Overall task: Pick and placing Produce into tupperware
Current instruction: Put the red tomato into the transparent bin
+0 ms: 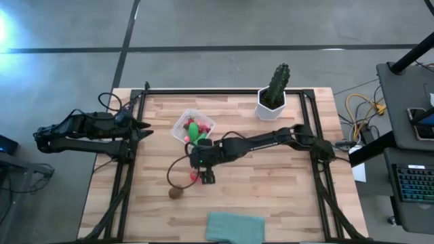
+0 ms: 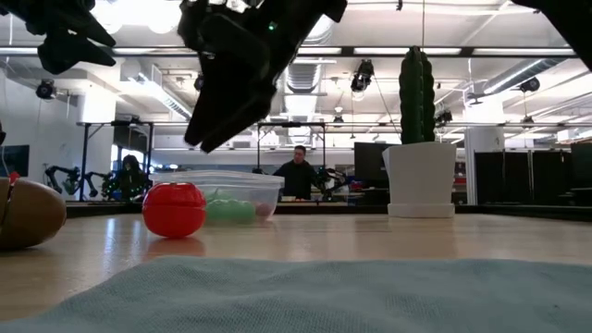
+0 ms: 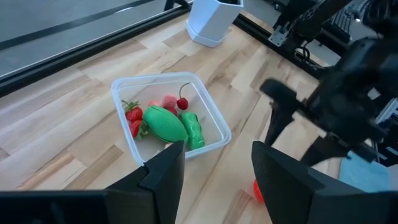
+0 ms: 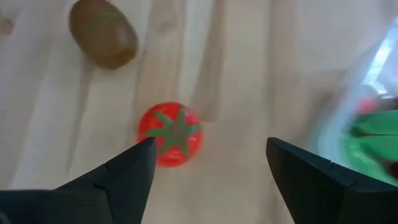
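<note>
The clear square tupperware (image 1: pixel 193 127) (image 3: pixel 168 115) sits on the wooden table. It holds two green oblong pieces (image 3: pixel 165 123), strawberries and a cherry. A red toy tomato (image 4: pixel 170 134) (image 2: pixel 174 209) and a brown kiwi (image 4: pixel 102 34) (image 1: pixel 176 192) lie on the table nearer the front. My right gripper (image 4: pixel 211 180) (image 1: pixel 205 177) hangs open above the table, beside and over the tomato, with nothing between its fingers. My left gripper (image 3: pixel 217 174) (image 1: pixel 146 129) waits open at the table's left edge, facing the tupperware.
A tall green cactus in a white pot (image 1: pixel 272 95) stands at the far right of the table. A teal folded cloth (image 1: pixel 234 227) lies at the near edge. A black frame rail (image 1: pixel 224 91) borders the tabletop. A person is in the room behind.
</note>
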### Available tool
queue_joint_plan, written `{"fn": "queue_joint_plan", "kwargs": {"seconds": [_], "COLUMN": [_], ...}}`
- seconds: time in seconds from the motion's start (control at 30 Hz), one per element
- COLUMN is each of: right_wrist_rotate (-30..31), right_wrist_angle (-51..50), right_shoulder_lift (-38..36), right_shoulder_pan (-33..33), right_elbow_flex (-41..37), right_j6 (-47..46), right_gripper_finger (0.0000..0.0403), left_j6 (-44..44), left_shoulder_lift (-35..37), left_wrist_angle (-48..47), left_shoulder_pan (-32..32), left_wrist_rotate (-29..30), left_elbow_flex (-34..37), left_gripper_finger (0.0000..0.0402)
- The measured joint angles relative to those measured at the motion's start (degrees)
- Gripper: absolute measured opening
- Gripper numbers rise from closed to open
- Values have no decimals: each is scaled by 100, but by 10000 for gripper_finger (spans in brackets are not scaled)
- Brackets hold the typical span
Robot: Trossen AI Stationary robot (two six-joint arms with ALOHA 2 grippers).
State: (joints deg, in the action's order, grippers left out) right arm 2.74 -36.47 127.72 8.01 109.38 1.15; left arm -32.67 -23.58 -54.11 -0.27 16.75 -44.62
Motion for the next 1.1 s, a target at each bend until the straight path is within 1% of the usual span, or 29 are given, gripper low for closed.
{"fn": "queue_joint_plan", "kwargs": {"seconds": [0.3, 0.53, 0.7, 0.93, 1.1], "right_wrist_rotate": [-119, -144, -118, -118, -118], "right_wrist_angle": [634, 687, 927, 852, 886], "right_shoulder_lift": [347, 591, 730, 952, 938], "right_shoulder_pan": [169, 206, 197, 211, 210], "right_elbow_flex": [0, -2, 0, -2, 4], "right_j6": [-418, -419, -509, -607, -789], "right_gripper_finger": [317, 318, 316, 319, 308], "left_j6": [2, 2, 2, 2, 2], "left_shoulder_lift": [-1, 1, 1, 3, 7], "left_wrist_angle": [-55, -79, -98, -103, -103], "left_shoulder_pan": [0, -2, -4, -4, -4], "left_wrist_rotate": [-16, -42, -58, -61, -66], "left_elbow_flex": [0, 0, 0, 1, 1], "left_gripper_finger": [173, 173, 173, 173, 173]}}
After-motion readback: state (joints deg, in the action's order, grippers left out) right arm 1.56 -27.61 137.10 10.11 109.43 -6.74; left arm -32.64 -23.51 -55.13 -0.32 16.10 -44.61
